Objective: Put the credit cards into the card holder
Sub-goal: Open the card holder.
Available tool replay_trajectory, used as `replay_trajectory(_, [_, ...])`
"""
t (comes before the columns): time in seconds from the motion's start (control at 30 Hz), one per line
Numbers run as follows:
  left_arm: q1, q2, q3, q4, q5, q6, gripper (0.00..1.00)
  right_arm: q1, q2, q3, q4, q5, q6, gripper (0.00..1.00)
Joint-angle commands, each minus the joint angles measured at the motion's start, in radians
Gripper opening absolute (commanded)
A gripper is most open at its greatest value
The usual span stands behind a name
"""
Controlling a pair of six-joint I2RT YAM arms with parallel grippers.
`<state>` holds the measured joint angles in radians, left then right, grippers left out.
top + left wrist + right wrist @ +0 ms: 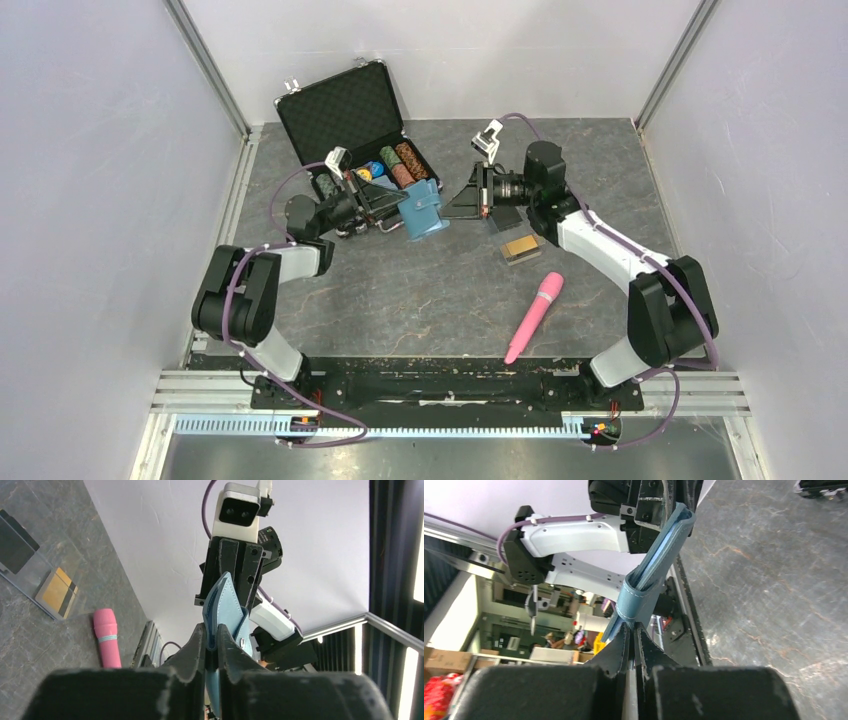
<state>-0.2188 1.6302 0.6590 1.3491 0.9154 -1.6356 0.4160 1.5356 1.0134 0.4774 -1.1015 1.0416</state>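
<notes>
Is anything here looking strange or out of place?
The card holder isn't lying flat: the left gripper and right gripper both pinch it from opposite sides. The credit cards lie apart, untouched. A pink cylinder lies slantwise, seemingly unrelated.

Teal-blue folding card holder (423, 208), white stitching, lighter blue inside. Gold-orange plastic card (56, 592), black stripe. Pink plastic cylinder (534, 316), pale band. Grey marbled tabletop (420, 300), rust veins.
</notes>
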Motion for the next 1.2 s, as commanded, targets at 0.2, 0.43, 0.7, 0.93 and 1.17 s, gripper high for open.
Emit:
replay_trajectory(0.2, [-0.022, -0.108, 0.062, -0.144, 0.093, 0.074, 0.02, 0.004, -0.03, 0.164, -0.578, 0.19, -0.453, 0.13])
replay_trajectory(0.43, [-0.023, -0.367, 0.175, -1.075, -0.019, 0.662, 0.02, -0.002, -0.07, 0.239, -0.796, 0.371, -0.608, 0.76])
replay_trajectory(0.7, [-0.024, -0.491, 0.262, -1.515, -0.173, 0.89, 0.02, -0.002, -0.093, 0.554, -0.999, 0.585, -0.672, 0.98])
replay_trajectory(0.93, [-0.03, -0.558, 0.281, -1.694, -0.202, 0.956, 0.02, -0.005, -0.096, 0.83, -0.985, 0.601, -0.54, 0.98])
replay_trajectory(1.17, [-0.049, -0.572, 0.258, -1.759, -0.219, 1.022, 0.02, -0.047, -0.129, 0.869, -0.882, 0.571, -0.448, 0.98])
